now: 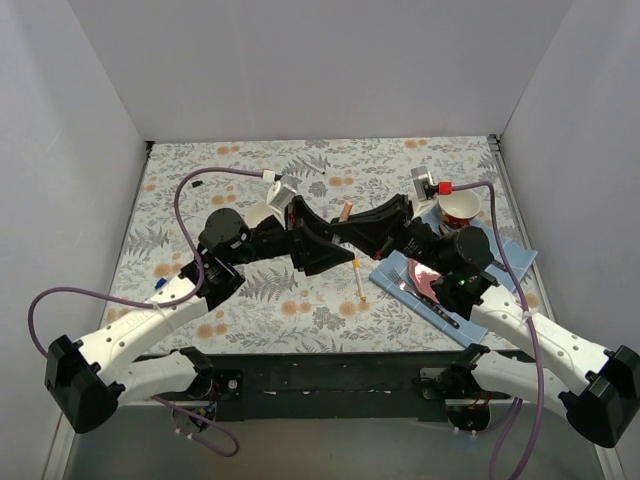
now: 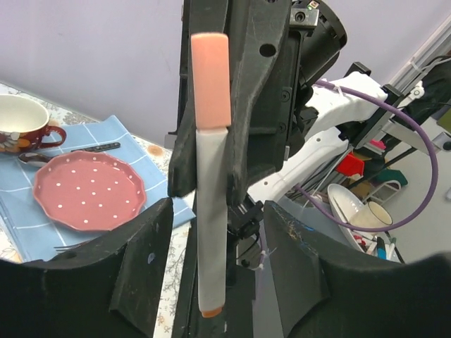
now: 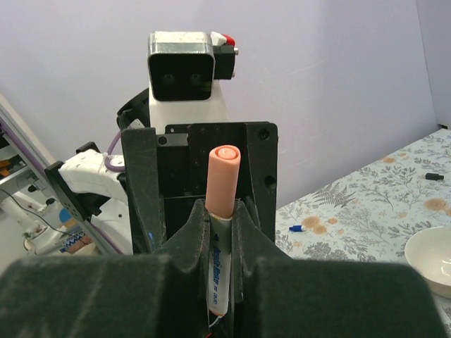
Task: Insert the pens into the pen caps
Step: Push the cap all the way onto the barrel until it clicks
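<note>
Our right gripper (image 3: 220,229) pinches the pen (image 3: 218,278) mid-barrel, aloft, cap (image 3: 223,179) on; left gripper (image 2: 217,211) stands spread around it. Light, stiff, slick, we judge: hold the barrel.

My two arms look the same. The left arm (image 1: 130,335) and the right arm (image 1: 545,345) are made of long white tubes with chunky black joints, and each has a big black block at its bottom end. A thin purple cable (image 1: 225,171) loops along each one. My left gripper (image 2: 218,205) has fat black fingers (image 2: 141,260) with little pale scratches. I can see a grey-white camera box (image 3: 182,67) with two dark lenses, a red knob (image 3: 224,40) beside it, and small screws (image 3: 262,132) in a black plate underneath.
</note>
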Available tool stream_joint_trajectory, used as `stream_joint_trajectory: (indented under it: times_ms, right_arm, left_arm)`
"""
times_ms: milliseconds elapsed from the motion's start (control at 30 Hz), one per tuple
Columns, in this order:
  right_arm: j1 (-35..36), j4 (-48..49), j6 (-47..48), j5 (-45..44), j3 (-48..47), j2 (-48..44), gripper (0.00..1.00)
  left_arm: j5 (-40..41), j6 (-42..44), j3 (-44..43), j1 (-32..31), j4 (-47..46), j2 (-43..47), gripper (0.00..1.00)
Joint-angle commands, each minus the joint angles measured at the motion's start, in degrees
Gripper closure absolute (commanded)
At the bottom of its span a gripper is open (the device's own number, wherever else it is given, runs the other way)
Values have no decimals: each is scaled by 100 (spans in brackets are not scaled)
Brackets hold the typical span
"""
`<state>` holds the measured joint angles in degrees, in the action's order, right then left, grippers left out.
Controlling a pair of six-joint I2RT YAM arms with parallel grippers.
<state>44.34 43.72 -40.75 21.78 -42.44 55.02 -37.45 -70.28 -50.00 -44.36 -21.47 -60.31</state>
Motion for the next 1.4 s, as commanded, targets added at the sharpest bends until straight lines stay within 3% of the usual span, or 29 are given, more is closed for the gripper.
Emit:
stream_joint_trajectory:
  times_ms: [0,33,167,233,367,400,467,633,1133,1333,1367]
  right_arm:
    - [14,453,-99,133,-2,-18,99]
    - [14,453,-100,116,-2,-18,99]
    - [14,418,-100,133,-45,-36,99]
    - [5,173,-82,160,-81,-97,94]
    - [5,-574,155,89,-326,-360,48]
    - [5,-811,216,90,-431,-413,27]
    - [5,-1372,366,46,-625,-431,20]
    - [-4,-1815,551,-130,-1065,-387,19]
    - [-4,-1323,349,248,-1698,412,25]
    - [13,-954,50,318,-1470,579,39]
    - [14,-927,24,318,-1443,588,47]
  left_arm:
    - [10,137,-405,-3,3,-146,49]
    - [-42,146,-440,-3,12,-191,53]
    - [-315,129,-494,-3,-41,-288,100]
    - [-315,163,-458,-3,-32,-218,100]
    - [-333,409,-336,-3,187,-7,100]
    - [-350,445,-318,-3,266,46,100]
    - [-351,480,-274,-3,310,160,100]
    - [-508,472,-177,-3,372,266,100]
    - [-632,471,-1,-3,504,248,100]
    - [-491,515,8,6,539,213,100]
    - [-482,515,16,-3,530,213,100]
